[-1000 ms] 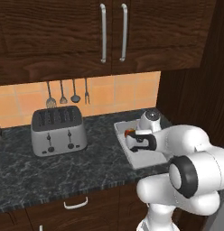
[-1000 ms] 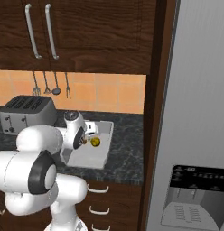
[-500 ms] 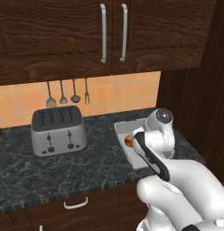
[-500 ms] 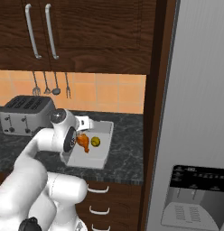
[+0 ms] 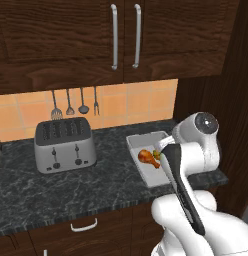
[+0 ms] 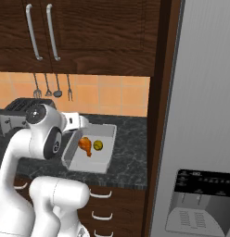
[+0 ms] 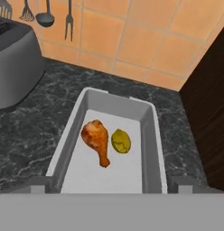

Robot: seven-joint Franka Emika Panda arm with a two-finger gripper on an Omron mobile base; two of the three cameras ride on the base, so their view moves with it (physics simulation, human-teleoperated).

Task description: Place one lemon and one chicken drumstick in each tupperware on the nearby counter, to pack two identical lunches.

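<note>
A light-grey tupperware tray (image 7: 64, 140) sits on the black speckled counter (image 5: 96, 185). An orange-brown chicken drumstick (image 7: 96, 137) lies loose inside it, and a yellow lemon (image 7: 120, 140) rests right beside the drumstick. My gripper (image 7: 111, 186) hangs above the tray's near end, open, its fingertips (image 7: 35, 186) spread wide with nothing between them. The left base view has the tray (image 5: 133, 145) at the counter's right end, with the drumstick (image 5: 148, 157) and lemon (image 5: 156, 154) partly behind my arm. From the right base, tray (image 6: 70, 155), drumstick (image 6: 86, 145) and lemon (image 6: 98, 145) lie just right of my hand.
A silver toaster (image 5: 63, 145) stands on the counter left of the tray. Utensils (image 5: 76, 102) hang on the tiled wall behind. A tall dark cabinet side (image 5: 216, 100) closes the counter's right end, with a steel fridge (image 6: 200, 139) beyond it. Upper cabinets hang overhead.
The gripper has opened and let go of the drumstick, which now lies in the tray beside the lemon. The hand has risen and pulled back from the tray.
</note>
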